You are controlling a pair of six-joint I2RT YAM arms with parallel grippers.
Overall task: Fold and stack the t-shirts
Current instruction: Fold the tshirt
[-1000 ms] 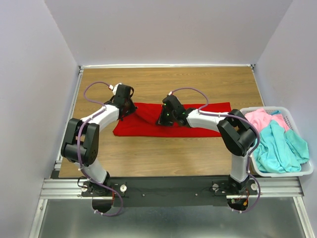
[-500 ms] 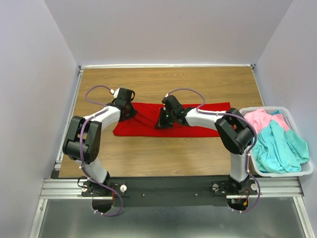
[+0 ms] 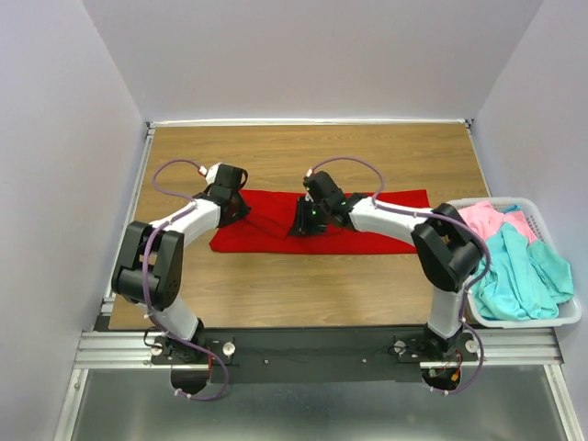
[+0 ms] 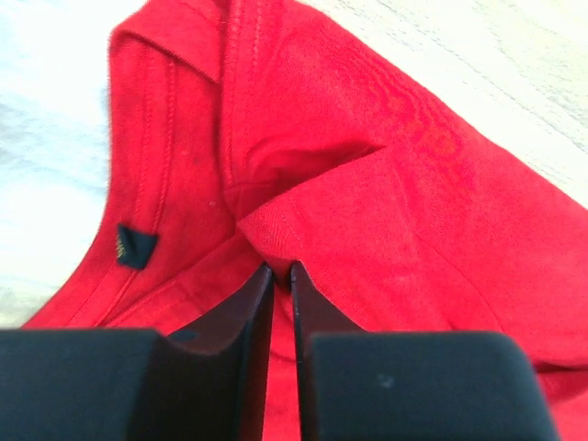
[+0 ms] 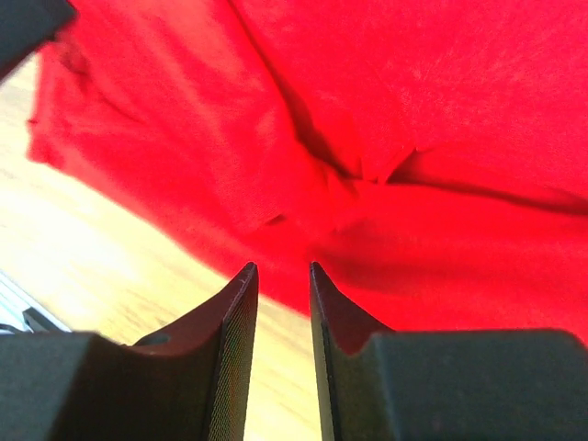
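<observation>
Release at the end of a fold. The red t-shirt point(image 3: 276, 237) lies as a long flat band across the middle of the table point(image 3: 303, 152), its collar end at centre left of the overhead view. Both arms sit almost where they were a second earlier, but the jaws, pinched shut then, now stand apart. The left gripper point(image 4: 282, 268) is parted by a narrow slit at a folded corner beside the collar. The right gripper point(image 5: 282, 266) is plainly open and empty over the shirt's near hem. The lengthwise fold thus appears laid down and let go, with crosswise folds still due. The pink t-shirt point(image 3: 482, 220) and teal t-shirt point(image 3: 519, 276) remain in the basket point(image 3: 570, 317) at right.
</observation>
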